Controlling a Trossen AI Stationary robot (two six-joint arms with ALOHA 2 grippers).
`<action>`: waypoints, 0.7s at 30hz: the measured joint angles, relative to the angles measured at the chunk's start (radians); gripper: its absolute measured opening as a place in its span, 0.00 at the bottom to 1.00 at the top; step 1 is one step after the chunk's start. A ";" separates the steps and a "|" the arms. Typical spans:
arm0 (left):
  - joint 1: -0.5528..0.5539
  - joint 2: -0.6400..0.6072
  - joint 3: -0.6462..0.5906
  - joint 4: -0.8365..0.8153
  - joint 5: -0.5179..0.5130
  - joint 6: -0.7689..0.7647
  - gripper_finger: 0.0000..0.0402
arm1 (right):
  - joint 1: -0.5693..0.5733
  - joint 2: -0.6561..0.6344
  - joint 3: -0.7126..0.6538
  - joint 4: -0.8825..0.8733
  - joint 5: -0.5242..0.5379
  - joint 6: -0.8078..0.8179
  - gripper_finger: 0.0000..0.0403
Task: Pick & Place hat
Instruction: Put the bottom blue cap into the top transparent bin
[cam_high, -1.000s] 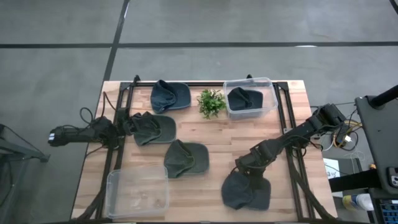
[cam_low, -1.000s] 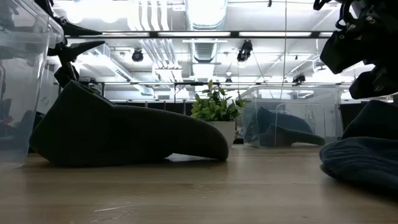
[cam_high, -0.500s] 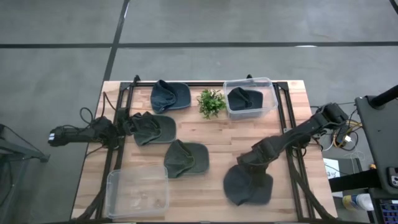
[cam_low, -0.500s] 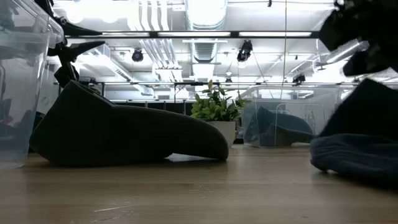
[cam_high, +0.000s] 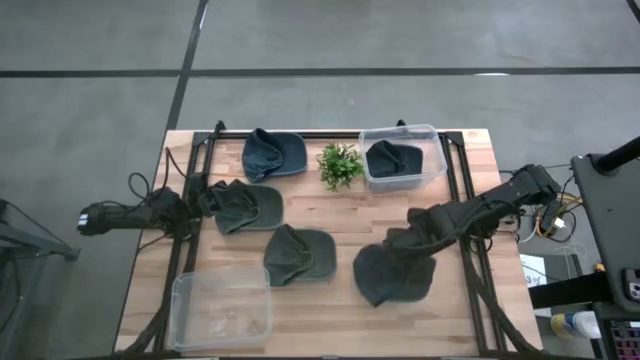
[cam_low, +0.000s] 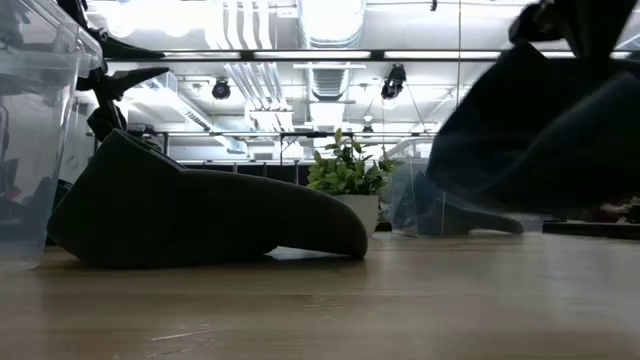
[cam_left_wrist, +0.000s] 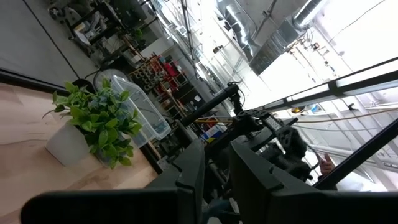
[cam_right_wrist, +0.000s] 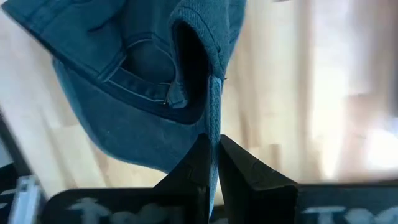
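A dark blue cap (cam_high: 393, 278) hangs from my right gripper (cam_high: 408, 243) over the right half of the table. In the low view this cap (cam_low: 540, 130) floats clear of the wood. The right wrist view looks into the cap's inside (cam_right_wrist: 124, 124), with its back strap showing, and my right gripper (cam_right_wrist: 214, 155) is shut on it. My left gripper (cam_high: 203, 198) waits at the table's left edge, beside another dark cap (cam_high: 248, 206). Its fingers (cam_left_wrist: 189, 180) are close together in the left wrist view. My right gripper pinches the cap's rim edge (cam_right_wrist: 213, 127) between its two fingers (cam_right_wrist: 199, 165), next to the back opening with the strap. The fingers point straight down. The cap is lifted clear and hangs slack below them.
A third dark cap (cam_high: 298, 254) lies mid-table and a blue cap (cam_high: 272, 153) lies at the far edge. A small potted plant (cam_high: 340, 164) stands beside a clear box (cam_high: 432, 170) with a cap in it. Another clear box (cam_high: 222, 310) sits near-left. Black frame rails (cam_high: 462, 190) run along both sides.
My right gripper has risen and moved toward the table's far edge, staying shut on the cap. The cap, which lay slumped on the wood near the right near corner, has been pulled up and now hangs clear of the table.
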 joint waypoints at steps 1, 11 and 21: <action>0.000 0.000 0.000 0.000 0.000 0.000 0.17 | -0.004 0.000 0.020 -0.023 0.020 -0.003 0.03; 0.000 0.000 0.000 -0.003 0.000 0.000 0.17 | -0.081 -0.023 0.230 -0.154 0.195 -0.093 0.03; 0.000 0.000 0.000 -0.002 0.000 0.000 0.17 | -0.221 -0.086 0.405 -0.157 0.424 -0.305 0.03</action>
